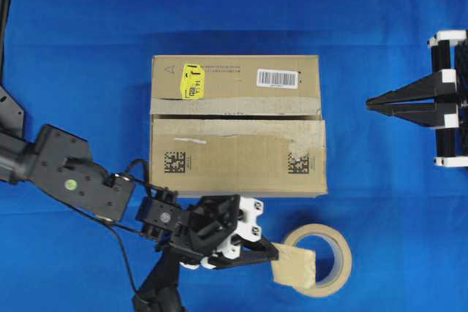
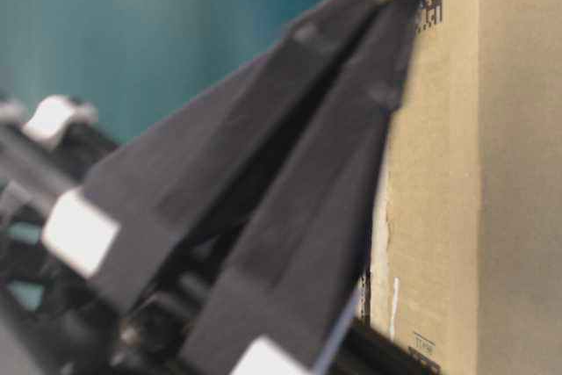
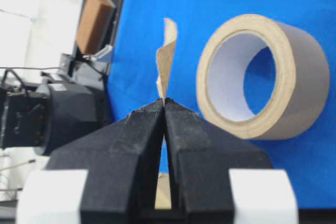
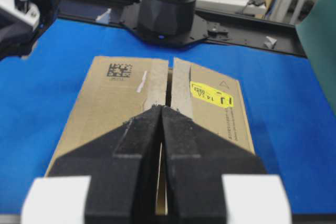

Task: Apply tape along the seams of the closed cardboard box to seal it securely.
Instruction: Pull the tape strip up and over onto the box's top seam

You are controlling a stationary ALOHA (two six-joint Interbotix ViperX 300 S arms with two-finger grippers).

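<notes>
The left pincer [image 1: 272, 253] is clenched on the tape [image 1: 294, 267], its two black fingers pressed together with the tan piece pinched at their tips. In the left wrist view the tape [image 3: 167, 59] stands edge-on, rising straight out from between the closed fingertips [image 3: 152, 116]. Just beyond the left pincer, partly under the held piece, lies the beige tape roll [image 1: 322, 259] flat on the blue table [image 1: 80, 49]; whether the piece touches the roll cannot be told.

The cardboard box [image 1: 238, 133] sits to the far side of the left pincer, near it but apart, flaps closed. Its seam [image 1: 234, 116] runs across the top as a thin dark line between the two flaps, edged with pale torn remnants. A yellow sticker [image 1: 192, 81] and a white barcode label [image 1: 277, 78] lie on the flap farther from the left pincer.

The right pincer [image 1: 371, 104] is clenched on nothing, its fingers meeting tip to tip, well apart from the box's side and pointing at it. From its wrist view the closed tips line up with the seam [image 4: 169, 85]
</notes>
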